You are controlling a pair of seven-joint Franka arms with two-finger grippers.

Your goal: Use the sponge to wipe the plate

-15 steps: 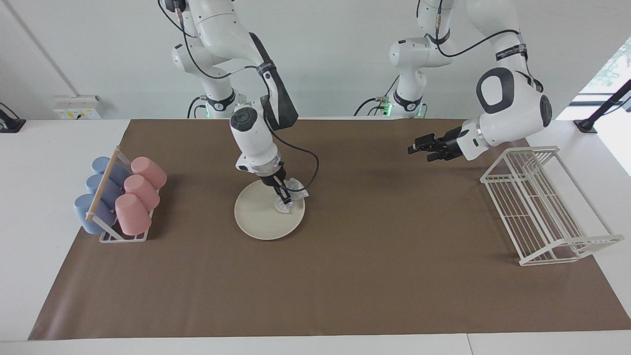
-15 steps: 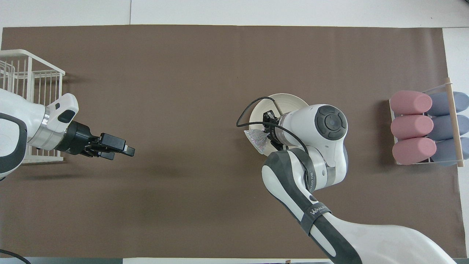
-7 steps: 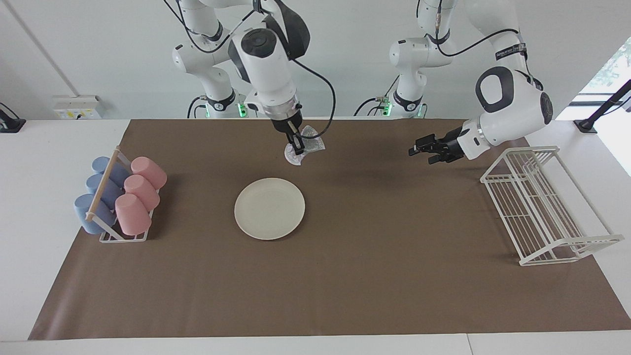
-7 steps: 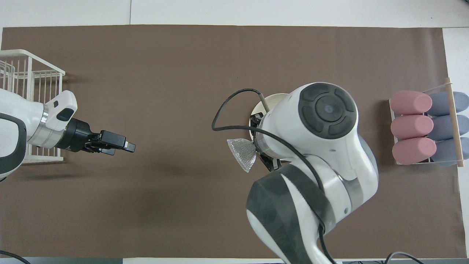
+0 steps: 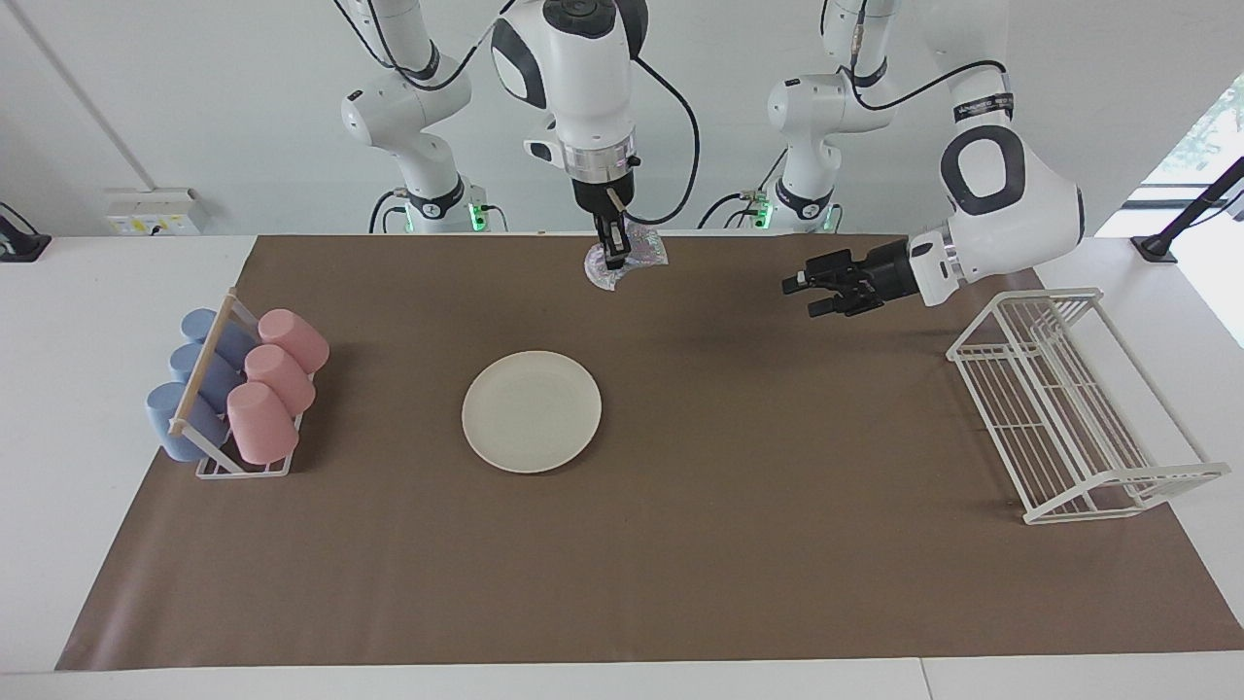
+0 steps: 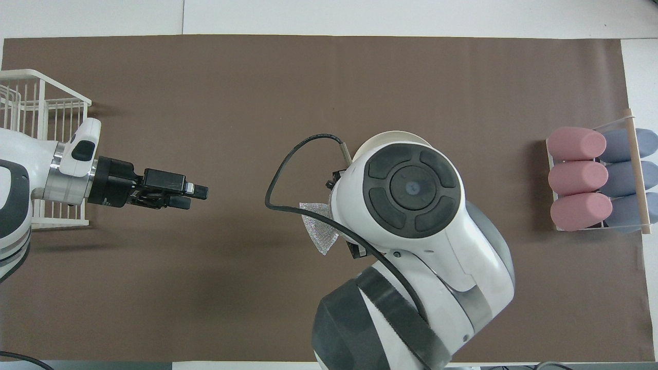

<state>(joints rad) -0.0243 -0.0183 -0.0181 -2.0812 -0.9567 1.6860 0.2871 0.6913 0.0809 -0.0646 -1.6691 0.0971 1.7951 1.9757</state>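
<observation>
Hanging high over the brown mat (image 5: 739,544), the right gripper (image 5: 614,255) is pointing straight down from a raised, nearly vertical forearm, its fingers pinching the sponge (image 5: 627,262), which is dangling crumpled from the tips. In the overhead view the right arm's big wrist housing is covering most of the plate (image 6: 390,137), with the sponge (image 6: 317,231) peeking out beside it. The plate (image 5: 532,411) is lying flat and bare on the mat, well below the sponge. The left gripper (image 5: 812,287) is waiting in the air over the mat near the white wire rack (image 5: 1069,408), reaching level toward the table's middle; its fingers are spread wide. Pink and blue cups (image 5: 238,384) are lying in a holder toward the right arm's end of the table.
</observation>
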